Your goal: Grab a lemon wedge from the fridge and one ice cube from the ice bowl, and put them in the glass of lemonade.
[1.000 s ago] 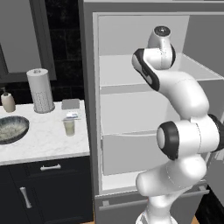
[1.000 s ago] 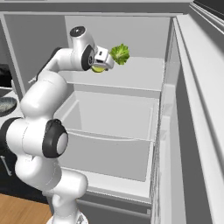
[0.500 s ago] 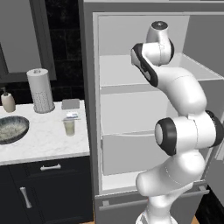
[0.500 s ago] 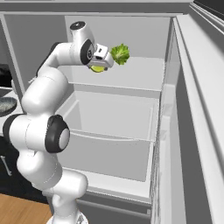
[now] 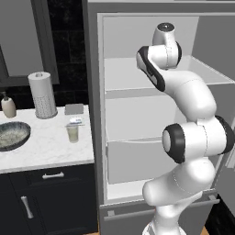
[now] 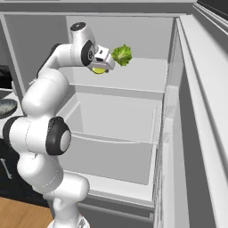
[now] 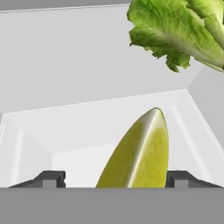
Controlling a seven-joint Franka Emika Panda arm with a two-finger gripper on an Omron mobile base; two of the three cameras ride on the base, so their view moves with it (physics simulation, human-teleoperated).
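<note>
The hand (image 7: 114,179) reaches deep onto the top shelf of the fridge (image 5: 137,124), and the lemon wedge (image 7: 138,153) lies on that shelf right between its two dark fingertips (image 7: 54,178). The fingers stand wide on either side of the wedge, with white shelf visible between only the left tip and the wedge, so nothing is gripped yet: the hand is spread, not clenched on anything.

Taking the lemon wedge as the landmark, the frilly green leafy vegetable (image 6: 121,54) sits just beyond it and to one side, further into the fridge. The glass of lemonade (image 5: 72,133) is well away from the wedge, outside the fridge on the marble surface (image 5: 46,151), with the ice bowl (image 5: 13,136) further still along that surface and a paper towel roll (image 5: 42,95) behind them.

The step in hand looks like closing on the wedge. To do it well, I judge the fingers should meet the two flat cut faces rather than the curved rind, since a small tapered piece will likely squirt out if pinched on its slope. The hand should stay low to the shelf and centred on the wedge's thick middle, close gently, then lift straight up before drawing back, keeping off the leaves.
</note>
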